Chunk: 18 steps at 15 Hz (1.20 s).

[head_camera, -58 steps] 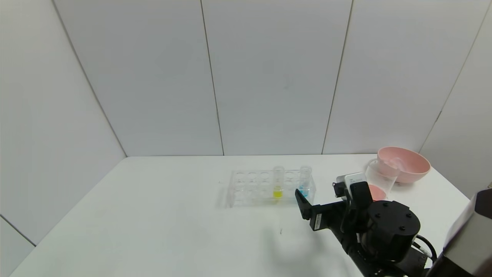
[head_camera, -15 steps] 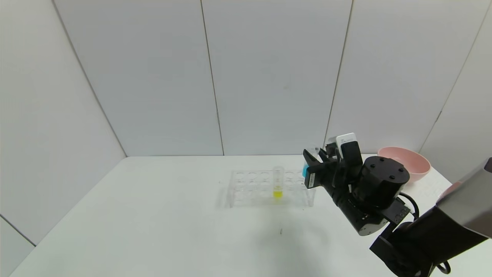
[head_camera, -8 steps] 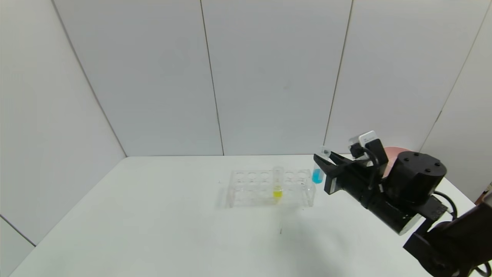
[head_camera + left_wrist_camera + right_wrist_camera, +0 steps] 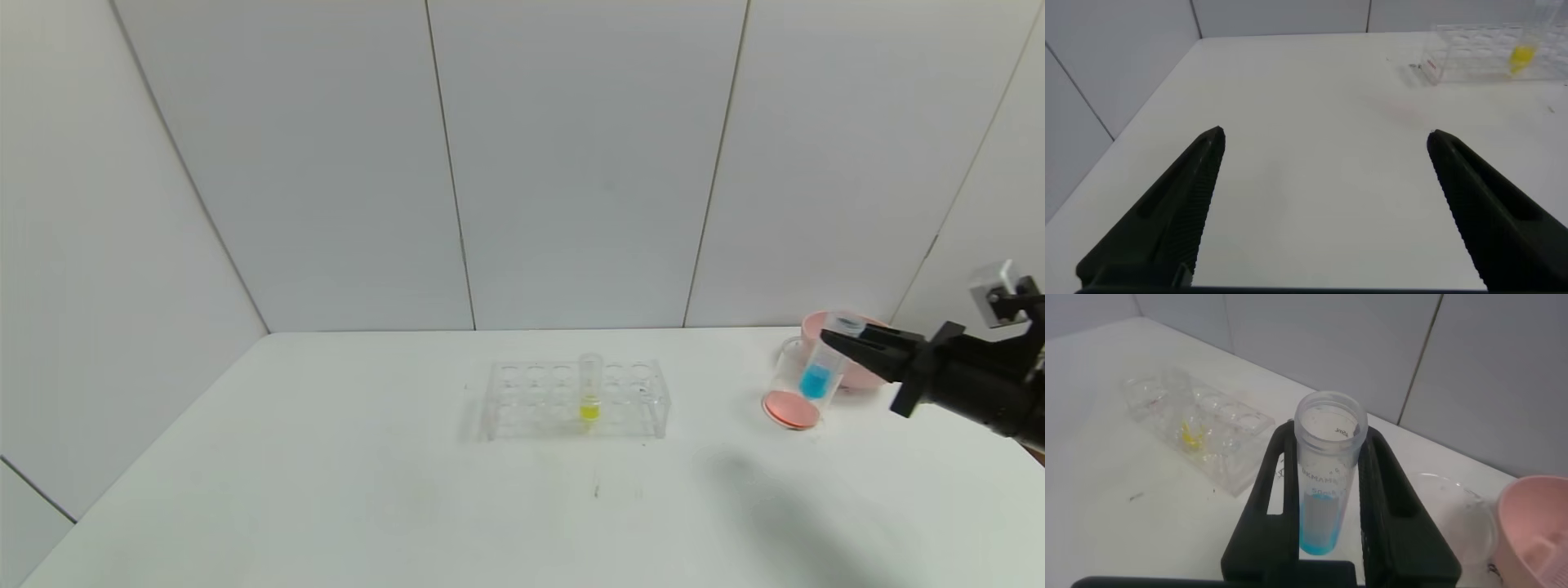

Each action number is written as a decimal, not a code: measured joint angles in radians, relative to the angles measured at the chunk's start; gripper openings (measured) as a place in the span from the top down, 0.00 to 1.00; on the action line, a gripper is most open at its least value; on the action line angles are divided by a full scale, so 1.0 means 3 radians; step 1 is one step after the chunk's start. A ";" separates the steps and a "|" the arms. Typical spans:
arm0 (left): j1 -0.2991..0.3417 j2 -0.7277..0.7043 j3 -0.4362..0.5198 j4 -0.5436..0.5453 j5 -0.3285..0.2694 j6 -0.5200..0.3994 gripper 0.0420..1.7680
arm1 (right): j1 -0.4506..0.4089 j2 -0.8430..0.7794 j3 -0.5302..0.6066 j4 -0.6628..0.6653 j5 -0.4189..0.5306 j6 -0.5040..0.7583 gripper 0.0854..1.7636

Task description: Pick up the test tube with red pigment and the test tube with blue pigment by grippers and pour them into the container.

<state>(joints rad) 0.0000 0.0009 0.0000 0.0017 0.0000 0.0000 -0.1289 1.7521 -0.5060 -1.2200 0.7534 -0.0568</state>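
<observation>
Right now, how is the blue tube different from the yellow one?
The test tube with blue pigment is held tilted in the right gripper in front of the container; the yellow tube stands upright in the rack. Their liquids differ, cyan against yellow. Both are clear, open-topped tubes holding little liquid.

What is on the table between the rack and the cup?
Nothing. In the head view, the white table is bare between the rack and the cup. The blue tube hangs by the cup in the right gripper.
</observation>
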 joint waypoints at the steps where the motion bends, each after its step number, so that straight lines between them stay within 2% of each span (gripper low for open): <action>1: 0.0000 0.0000 0.0000 -0.0001 0.0000 0.0000 0.00 | -0.0289 -0.0039 -0.0014 0.0055 0.0342 0.0000 0.76; 3: 0.0000 0.0000 0.0000 0.0000 0.0000 0.0000 0.00 | -0.0811 -0.0061 -0.0170 0.0184 0.0938 0.0001 0.76; 4: 0.0000 0.0000 0.0000 -0.0001 -0.0001 0.0000 0.00 | -0.0994 -0.0044 -0.0313 0.0277 0.1118 0.0001 0.76; 6: 0.0000 0.0000 0.0000 -0.0001 0.0000 0.0000 0.00 | -0.1226 0.0027 -0.0643 0.0549 0.1272 0.0001 0.76; 9: 0.0000 0.0000 0.0000 -0.0001 0.0000 0.0001 0.00 | -0.1355 0.0192 -0.1059 0.0858 0.1233 -0.0003 0.76; 14: 0.0000 0.0000 0.0000 -0.0001 0.0000 0.0000 0.00 | -0.1245 0.0479 -0.1248 0.0858 0.0418 -0.0011 0.76; 18: 0.0000 0.0000 0.0000 -0.0001 0.0000 0.0000 0.00 | -0.1248 0.0596 -0.1410 0.1088 0.0738 -0.0183 0.76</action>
<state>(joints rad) 0.0000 0.0009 0.0000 0.0013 0.0000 0.0000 -0.5032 1.9311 -0.9289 -0.8936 0.9749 -0.1117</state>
